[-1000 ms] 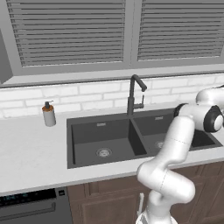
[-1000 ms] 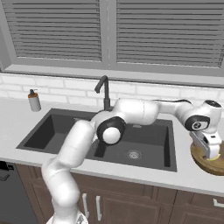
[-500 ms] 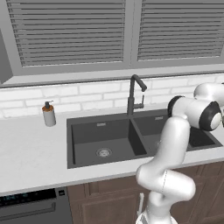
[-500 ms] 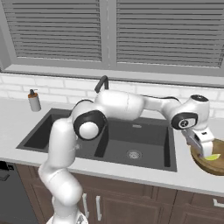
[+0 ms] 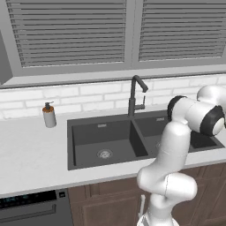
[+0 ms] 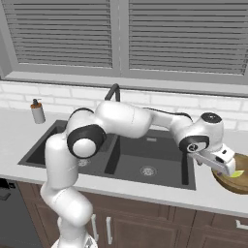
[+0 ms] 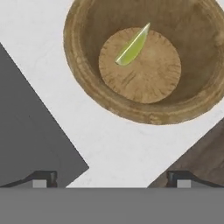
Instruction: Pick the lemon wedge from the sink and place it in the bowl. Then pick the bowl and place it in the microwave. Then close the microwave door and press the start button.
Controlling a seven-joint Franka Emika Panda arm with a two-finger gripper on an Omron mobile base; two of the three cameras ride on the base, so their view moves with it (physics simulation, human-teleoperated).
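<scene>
The lemon wedge [image 7: 132,46] is lying in the bowl [image 7: 83,83] now, a yellow-green sliver resting on the flat golden bottom, tipped toward one edge of that round floor. In the right base view it shows as a bright fleck [image 6: 237,173] just beside the hand. The bowl [image 6: 240,184] sits on the pale counter [image 7: 113,140], right of the dark sink [image 6: 145,160] — close to the basin's corner but apart from it.

The gripper [image 7: 109,178] hangs over the counter just short of the bowl's rim, its two dark fingertips [image 7: 41,178] spread wide with nothing between them; the wedge is free of it. Half a second ago the hand was right over the bowl — it has since drawn back toward the sink side, and the elbow has swung further left along the counter. The faucet [image 5: 136,95] and soap bottle [image 5: 49,115] haven't budged.
</scene>
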